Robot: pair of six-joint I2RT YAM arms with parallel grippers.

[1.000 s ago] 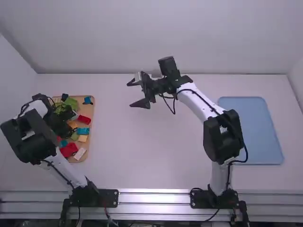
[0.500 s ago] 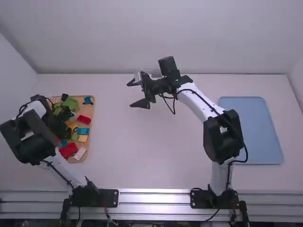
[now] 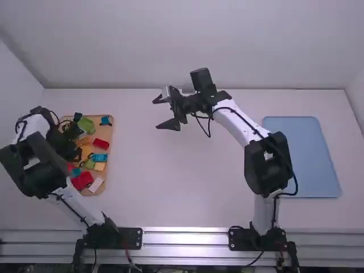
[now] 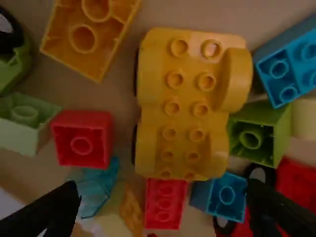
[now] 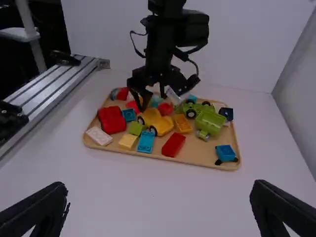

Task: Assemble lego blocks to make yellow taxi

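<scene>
While our left gripper [image 3: 76,145] hangs over the tray [image 5: 197,157], its fingers apart, we see the yellow car [image 4: 187,94] lying there among blocks [image 4: 81,140]; our right gripper [image 3: 157,114], also spread, hovers above the table [image 3: 170,182].

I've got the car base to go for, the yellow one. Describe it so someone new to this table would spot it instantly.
Find the tan tray of mixed blocks on the left arm's side of the table. Inside, among red, blue and green pieces, sits the yellow car base, studs up. Unlike the plain orange block beside it, it has rounded fenders and black-tired wheels.
</scene>
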